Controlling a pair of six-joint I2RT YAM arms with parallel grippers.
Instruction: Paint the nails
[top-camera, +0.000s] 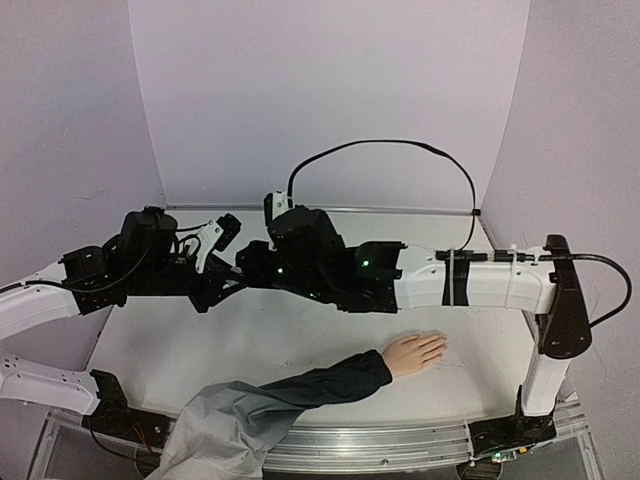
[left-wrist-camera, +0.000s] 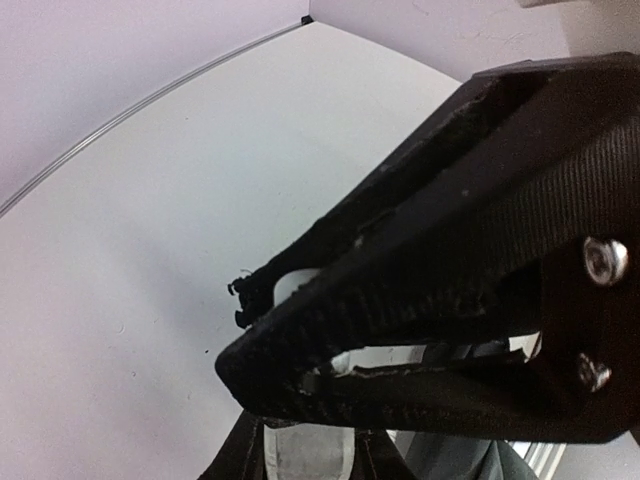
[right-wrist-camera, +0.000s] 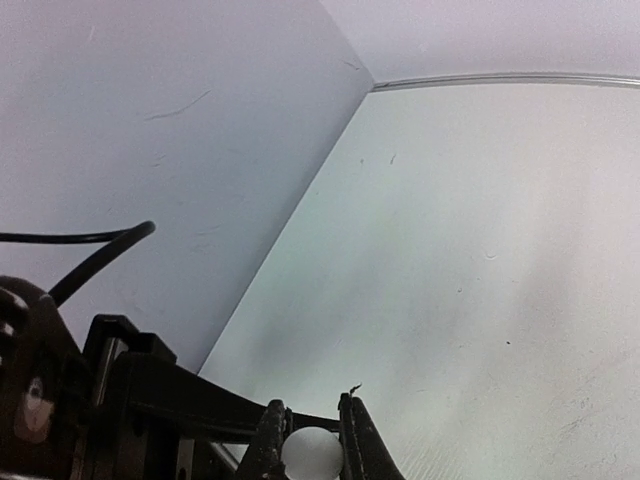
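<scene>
Step in hand, as judged from the scene: preparation of the polish, not yet application. Both arms meet above the middle of the table (top-camera: 250, 345), well apart from the work.

Left gripper (left-wrist-camera: 245, 325): fingers closed together on a small clear whitish item (left-wrist-camera: 296, 285), probably the polish container. Right gripper (right-wrist-camera: 311, 425): fingers clamped on a white round knob (right-wrist-camera: 312, 455), probably the cap that carries the brush. The two grippers stand tip to tip, so the cap appears to be coming off or about to.

Next move, by judgement: separate cap from container in a straight line and keep the container upright. Then carry the brush down and to the robot's right toward the fingertips. A light, slow touch is called for; the targets are very small.

The nails (top-camera: 440, 345) sit at the fingertips of the pale peach mannequin hand (top-camera: 412, 353). It lies flat, palm down, near the front right of the table, fingers pointing right. A dark navy sleeve (top-camera: 320, 385) runs back from the wrist to a grey cloth (top-camera: 220, 430) at the near edge. The nails are skin-toned and barely separable from the fingers; no coloured polish is visible on them.
</scene>
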